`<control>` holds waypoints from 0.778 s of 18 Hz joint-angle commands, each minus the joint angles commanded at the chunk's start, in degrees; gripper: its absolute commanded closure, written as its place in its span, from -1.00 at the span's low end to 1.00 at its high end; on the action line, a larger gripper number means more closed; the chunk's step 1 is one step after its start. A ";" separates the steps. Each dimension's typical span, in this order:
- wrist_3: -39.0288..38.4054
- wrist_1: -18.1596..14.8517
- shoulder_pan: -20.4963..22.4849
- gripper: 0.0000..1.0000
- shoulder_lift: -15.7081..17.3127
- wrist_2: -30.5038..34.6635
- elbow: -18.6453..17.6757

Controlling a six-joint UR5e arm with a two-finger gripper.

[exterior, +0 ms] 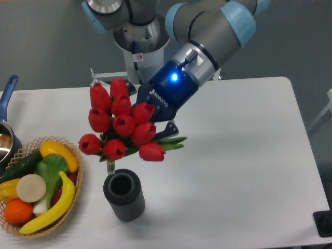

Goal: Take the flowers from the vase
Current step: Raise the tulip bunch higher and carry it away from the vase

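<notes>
flowers (pixel 122 126): red tulips, lifted, stem ends just above mouth | vase (pixel 123 196): dark ribbed, upright

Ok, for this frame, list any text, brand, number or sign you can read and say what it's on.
"ROBOTIQ": white letters on the dark body of the gripper, which holds the flowers above the vase.
Small red-and-white sticker on the robot base column: too small to read.

Fingertips of the gripper (pixel 150 129) hidden behind the flowers (pixel 122 127), so grip point on the stems not visible. Arm (pixel 212 26) cut off by the top edge. Pot (pixel 5 140) and basket (pixel 78 176) cropped at the left edge. Inside of the vase (pixel 123 199) too dark to read.
</notes>
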 joint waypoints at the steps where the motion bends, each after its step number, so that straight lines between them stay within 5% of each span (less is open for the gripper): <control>1: -0.09 0.00 0.88 0.26 0.44 0.26 -0.26; 8: -1.15 -0.18 8.61 0.26 5.01 9.84 -1.23; 14: 2.09 -0.26 15.82 0.26 7.21 10.20 -4.39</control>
